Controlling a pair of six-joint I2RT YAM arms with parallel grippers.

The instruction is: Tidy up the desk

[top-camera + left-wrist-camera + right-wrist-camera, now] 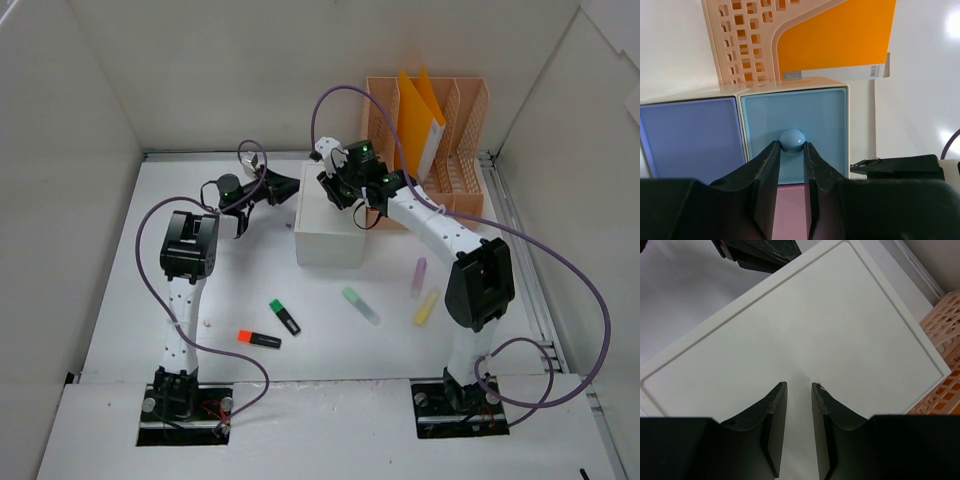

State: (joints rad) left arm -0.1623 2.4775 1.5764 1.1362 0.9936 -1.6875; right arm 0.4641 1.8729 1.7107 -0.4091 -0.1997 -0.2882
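A white drawer box [328, 228] stands mid-desk [120, 290]. In the left wrist view its front shows a light blue drawer [820, 120] with a round blue knob [792, 140], a violet drawer [690, 140] beside it and a pink one [787, 210] below. My left gripper [791, 146] is shut on the knob, a fingertip touching each side; from above the left gripper [293, 185] sits at the box's left face. My right gripper [799, 385] hovers over or rests on the box's flat top [790, 330], jaws narrowly open with nothing between; from above the right gripper [335, 195] is over the box.
A peach file rack [440, 150] with an orange folder [420, 115] stands behind the box at the back right. Loose highlighters lie in front: green [285, 316], orange [259, 339], pale green [361, 306], purple [418, 277], yellow [427, 306]. White walls enclose the desk.
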